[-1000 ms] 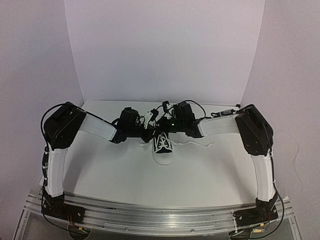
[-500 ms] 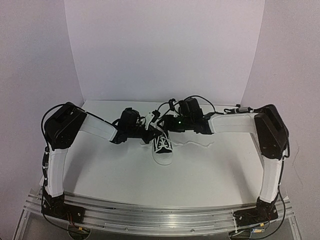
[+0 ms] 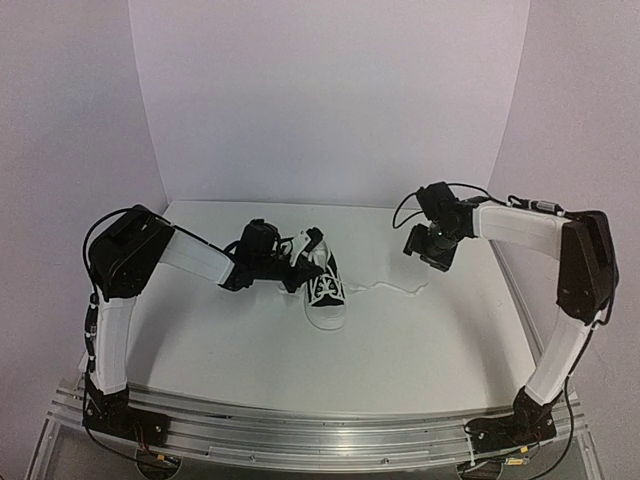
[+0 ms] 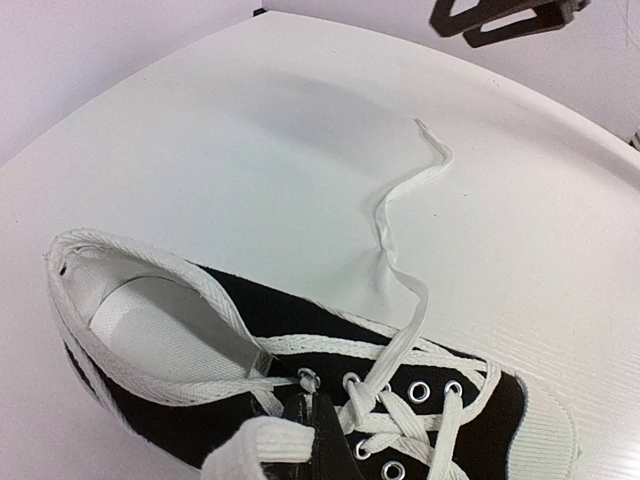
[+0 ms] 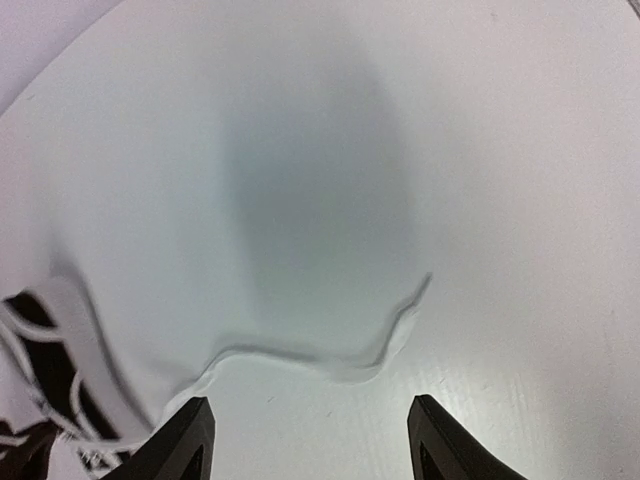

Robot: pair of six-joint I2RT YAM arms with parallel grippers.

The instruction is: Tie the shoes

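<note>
The black sneaker (image 3: pixel 326 291) with white toe cap stands mid-table, toe toward the arms. My left gripper (image 3: pixel 303 262) sits at its left side by the collar. In the left wrist view, the left gripper (image 4: pixel 318 425) is shut on a white lace (image 4: pixel 262 440) at the top eyelets of the shoe (image 4: pixel 240 320). The other lace end (image 3: pixel 395 288) lies loose on the table to the shoe's right, also seen as a wavy strand (image 5: pixel 345 362). My right gripper (image 3: pixel 430 246) hangs open above the table, right of the shoe. Nothing is between the right gripper's fingers (image 5: pixel 310 405).
A white table (image 3: pixel 420 350) with white walls behind and at both sides. The right gripper (image 4: pixel 505 15) shows at the top edge of the left wrist view. The shoe's edge (image 5: pixel 40 400) shows at the lower left of the right wrist view.
My right gripper has opened, let go of the lace and swung away from the shoe to the right. The lace end on the right still lies on the table. The left gripper has stayed put.
</note>
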